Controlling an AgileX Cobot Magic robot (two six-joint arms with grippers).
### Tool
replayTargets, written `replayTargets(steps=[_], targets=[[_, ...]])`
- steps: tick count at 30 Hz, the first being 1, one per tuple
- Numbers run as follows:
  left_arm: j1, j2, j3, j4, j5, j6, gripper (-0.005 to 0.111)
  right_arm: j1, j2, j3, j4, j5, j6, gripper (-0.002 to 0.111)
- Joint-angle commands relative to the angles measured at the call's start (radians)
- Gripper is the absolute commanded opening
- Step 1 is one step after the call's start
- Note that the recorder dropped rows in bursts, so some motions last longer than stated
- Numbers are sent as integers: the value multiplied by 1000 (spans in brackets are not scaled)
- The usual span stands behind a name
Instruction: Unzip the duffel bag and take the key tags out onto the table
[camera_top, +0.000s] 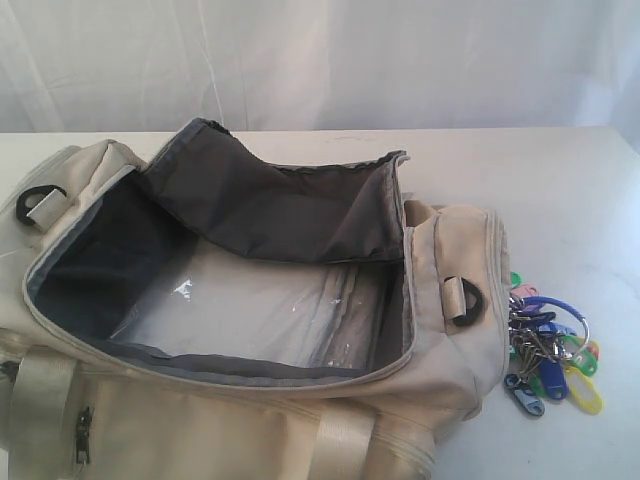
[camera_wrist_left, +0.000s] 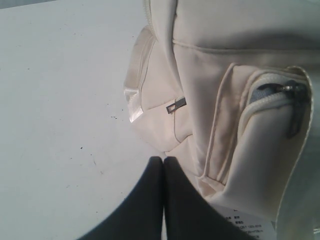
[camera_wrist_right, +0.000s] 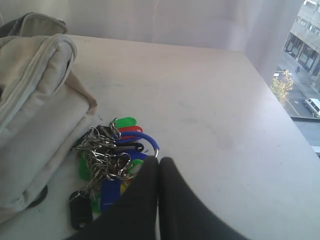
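So the left gripper (camera_wrist_left: 163, 162) is pinched closed on a bit of the duffel bag's fabric. The bag's unzipped, flap flopped toward the table (camera_top: 560, 200)'s far edge, dark lining showing. The key tags (camera_top: 548, 350) are out on the table, against the bag's right end, toward the right edge. The right gripper (camera_wrist_right: 159, 164) is clenched empty by them.

This looks like a plain test room, high up in a building. A wide white surface (camera_top: 560, 190) has a white cloth (camera_top: 320, 60) hanging behind it. Through a window (camera_wrist_right: 299, 55) you can look down on a street with a car (camera_wrist_right: 312, 106), a tree (camera_wrist_right: 281, 80) and another building (camera_wrist_right: 307, 27).
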Motion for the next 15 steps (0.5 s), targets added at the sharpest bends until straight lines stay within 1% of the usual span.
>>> replayTargets(steps=[1, 15], targets=[[-7, -5, 3, -12, 1, -7, 0, -6, -7, 6, 3, -14, 6, 0], [-7, -5, 3, -12, 1, -7, 0, -6, -7, 6, 3, -14, -1, 0]])
